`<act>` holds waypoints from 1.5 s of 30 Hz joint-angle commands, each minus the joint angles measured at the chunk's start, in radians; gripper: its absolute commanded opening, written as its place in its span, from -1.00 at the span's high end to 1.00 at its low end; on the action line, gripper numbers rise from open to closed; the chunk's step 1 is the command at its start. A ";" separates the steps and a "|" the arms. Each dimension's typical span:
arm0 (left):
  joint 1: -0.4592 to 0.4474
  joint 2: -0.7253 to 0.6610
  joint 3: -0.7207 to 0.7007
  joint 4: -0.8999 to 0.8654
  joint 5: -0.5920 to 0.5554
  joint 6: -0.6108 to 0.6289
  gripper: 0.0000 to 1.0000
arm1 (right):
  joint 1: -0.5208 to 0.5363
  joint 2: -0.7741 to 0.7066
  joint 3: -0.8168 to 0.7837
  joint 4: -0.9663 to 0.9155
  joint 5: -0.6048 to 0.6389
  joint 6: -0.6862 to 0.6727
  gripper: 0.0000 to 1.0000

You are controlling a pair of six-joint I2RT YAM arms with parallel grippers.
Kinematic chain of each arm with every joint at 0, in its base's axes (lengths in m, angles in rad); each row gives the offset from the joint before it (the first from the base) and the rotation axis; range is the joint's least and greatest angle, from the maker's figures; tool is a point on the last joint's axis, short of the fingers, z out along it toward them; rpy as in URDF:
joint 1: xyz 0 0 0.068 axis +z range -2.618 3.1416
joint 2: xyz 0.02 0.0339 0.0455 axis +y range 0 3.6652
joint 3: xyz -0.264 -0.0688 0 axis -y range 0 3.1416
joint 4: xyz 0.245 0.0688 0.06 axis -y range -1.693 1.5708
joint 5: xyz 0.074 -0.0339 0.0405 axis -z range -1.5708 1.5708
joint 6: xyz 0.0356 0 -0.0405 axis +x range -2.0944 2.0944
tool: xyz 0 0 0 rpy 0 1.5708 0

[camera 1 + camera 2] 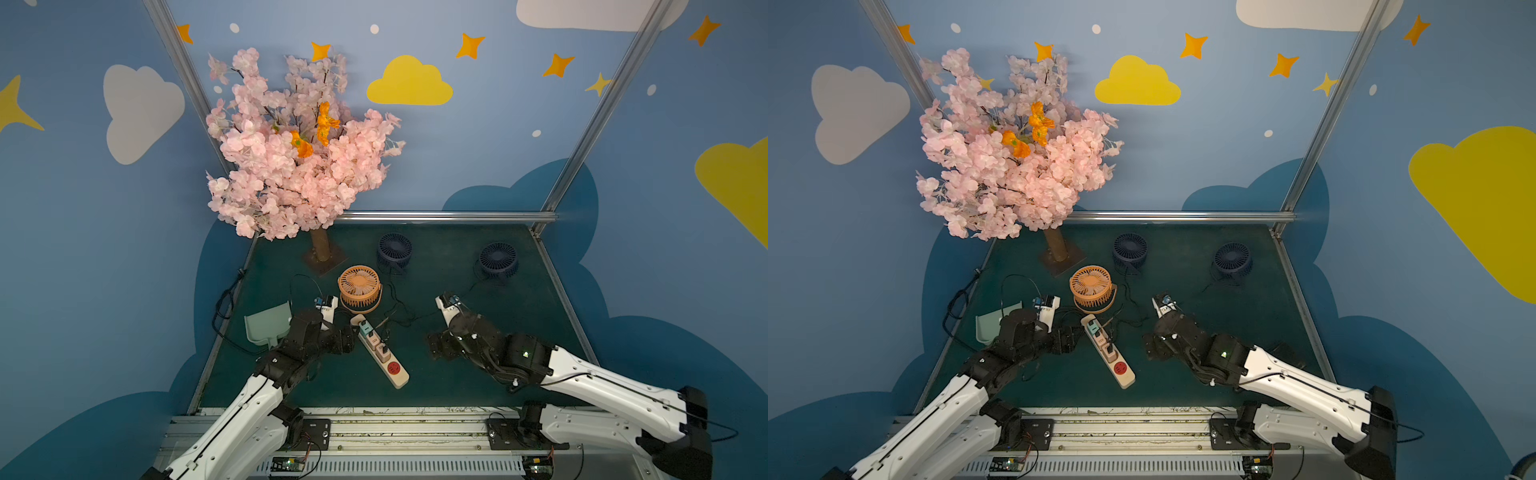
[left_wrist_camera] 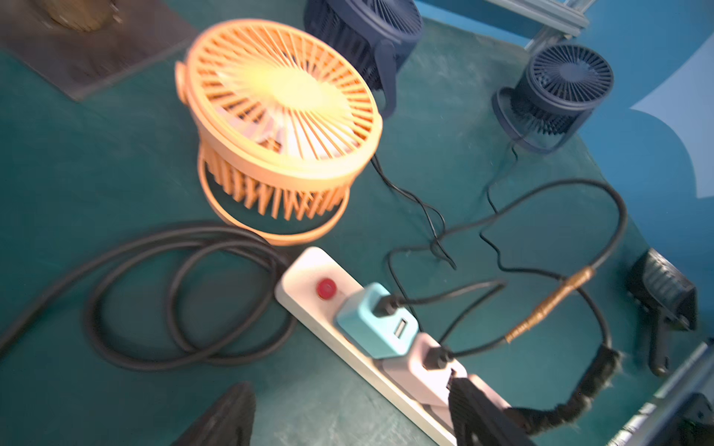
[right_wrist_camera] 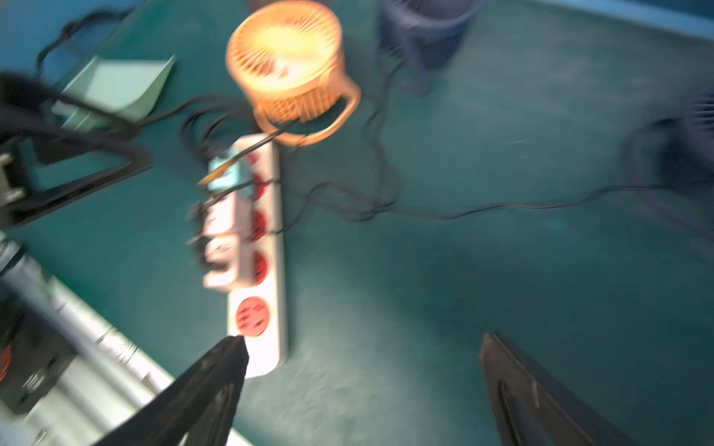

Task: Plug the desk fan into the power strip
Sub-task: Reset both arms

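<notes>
Wide-spread right claw [image 3: 363, 341] near power strip [image 3: 279, 270].

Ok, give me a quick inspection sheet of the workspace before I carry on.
Surface: dark green felt mat, flat.
Job's things: cream power strip with red sockets, three adapters plugged in, near end socket free; orange round desk fan by its button end.
Clutter: two navy fans, mint-green scoop, pink blossom tree.
Grippers: left gripper and right gripper both open, empty, either side of strip.
Cables: thin black cords tangled beside strip; thick black cord coiled.
Surroundings: blue walls with cloud and star shapes.
</notes>
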 commanded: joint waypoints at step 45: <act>0.301 0.824 -0.104 1.231 -0.123 0.456 -1.00 | -1.008 0.508 -0.425 1.241 -0.371 -0.508 -0.96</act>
